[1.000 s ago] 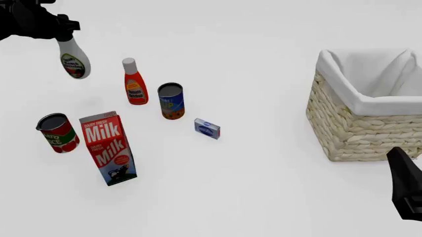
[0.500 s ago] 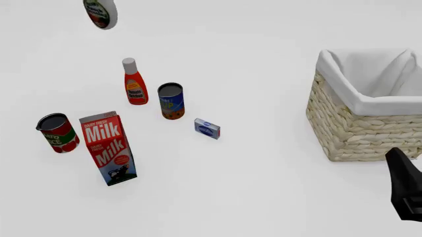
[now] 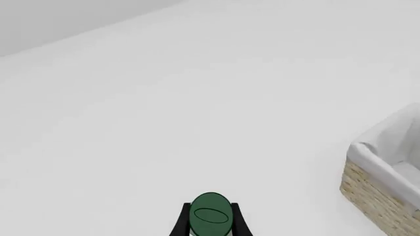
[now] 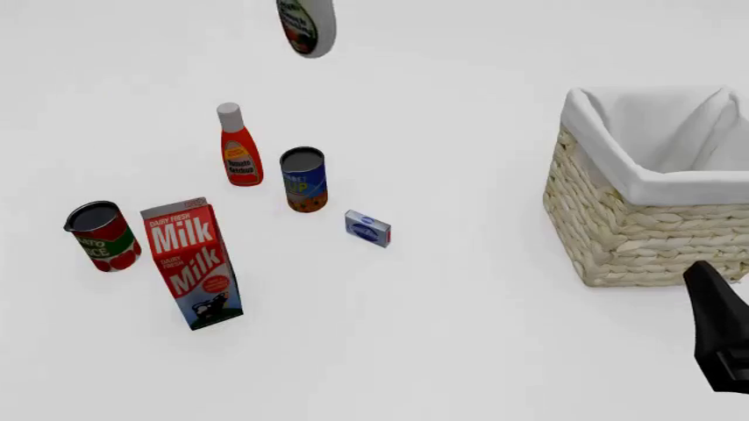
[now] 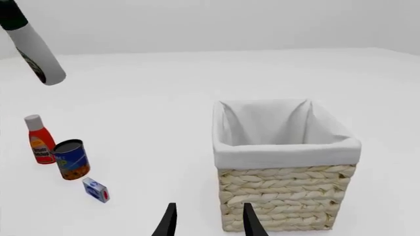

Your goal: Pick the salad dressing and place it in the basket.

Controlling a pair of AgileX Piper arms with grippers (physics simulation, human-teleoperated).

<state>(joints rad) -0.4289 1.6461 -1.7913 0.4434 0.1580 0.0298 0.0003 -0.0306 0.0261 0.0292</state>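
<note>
The salad dressing [image 4: 308, 26], a white bottle with a green, red and yellow label, hangs high above the table at the top of the front view, left of centre. Its upper part is cut off there. In the left wrist view its dark green cap [image 3: 210, 215] sits between the fingers of my left gripper [image 3: 210, 229], which is shut on it. The bottle also shows in the right wrist view [image 5: 38, 54]. The wicker basket [image 4: 638, 232] with its white lining stands at the right. My right gripper [image 5: 208, 222] is open and empty, low and just in front of the basket [image 5: 285, 184].
On the left of the table stand a red bottle with a white cap [image 4: 240, 149], a blue can [image 4: 303, 180], a small blue box [image 4: 367, 228], a milk carton [image 4: 193, 263] and a red can [image 4: 102, 235]. My right arm [image 4: 720, 338] is at the front right corner.
The salad dressing has been lifted and carried to the right, from the far left to left of centre. The left gripper has left the front view. The right arm has stayed put.
</note>
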